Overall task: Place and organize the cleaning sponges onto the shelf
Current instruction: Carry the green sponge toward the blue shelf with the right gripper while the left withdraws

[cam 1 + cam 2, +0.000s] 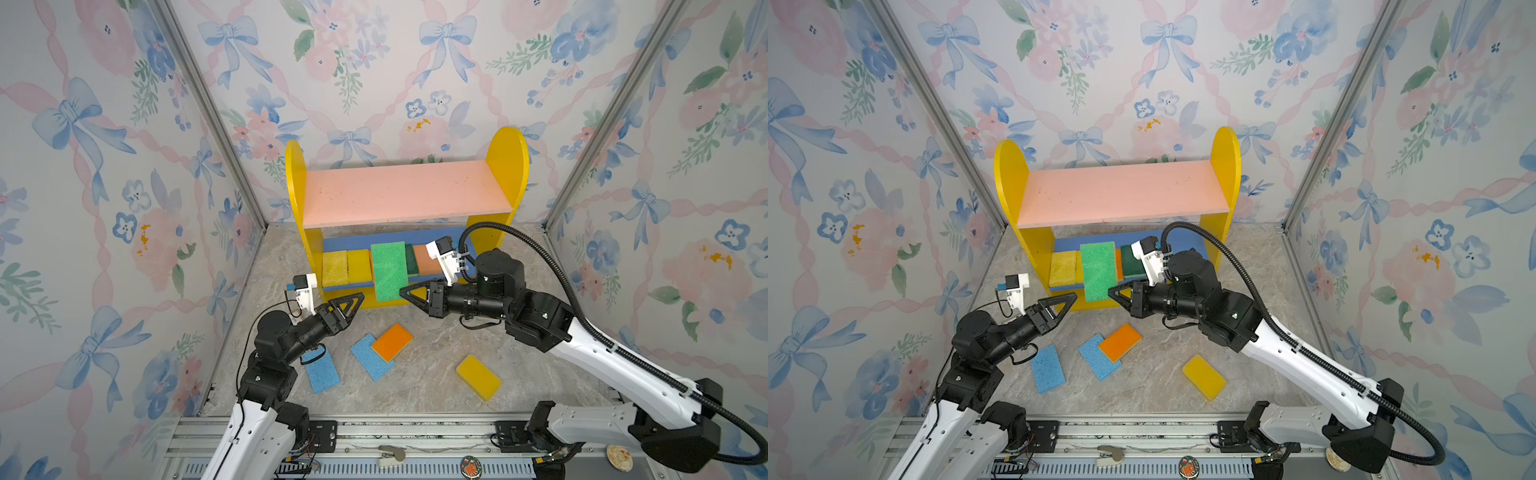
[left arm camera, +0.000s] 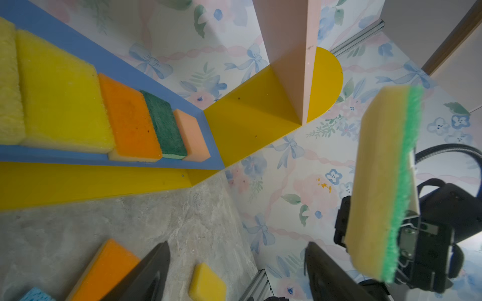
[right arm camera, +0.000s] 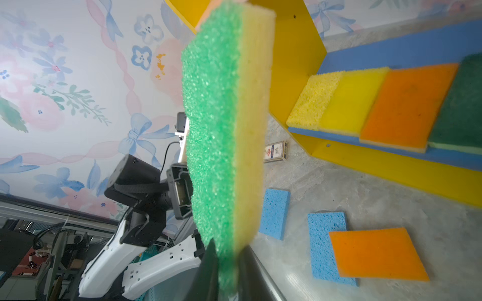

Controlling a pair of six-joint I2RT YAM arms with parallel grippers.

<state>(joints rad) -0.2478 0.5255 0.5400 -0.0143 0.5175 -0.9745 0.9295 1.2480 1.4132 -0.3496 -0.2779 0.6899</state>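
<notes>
My right gripper (image 1: pixel 404 292) (image 3: pixel 229 250) is shut on the lower end of a green-and-yellow sponge (image 1: pixel 388 270) (image 3: pixel 227 117), held upright in front of the shelf (image 1: pixel 407 191). The shelf's blue lower board (image 2: pixel 78 52) carries a row of sponges: pale yellow (image 1: pixel 334 268), yellow (image 1: pixel 358 265), orange (image 2: pixel 130 120), dark green (image 2: pixel 164 125) and peach (image 2: pixel 194 135). Its pink upper board is bare. My left gripper (image 1: pixel 353 305) (image 2: pixel 237 250) hangs open and empty left of the held sponge. On the floor lie two blue sponges (image 1: pixel 320 370) (image 1: pixel 370 361), an orange one (image 1: pixel 392 341) and a yellow one (image 1: pixel 478 376).
The orange floor sponge overlaps one blue sponge. A small printed box (image 3: pixel 276 152) lies on the floor by the shelf's left side panel. Flowered walls close in the left, back and right; a metal rail (image 1: pixel 374 432) runs along the front.
</notes>
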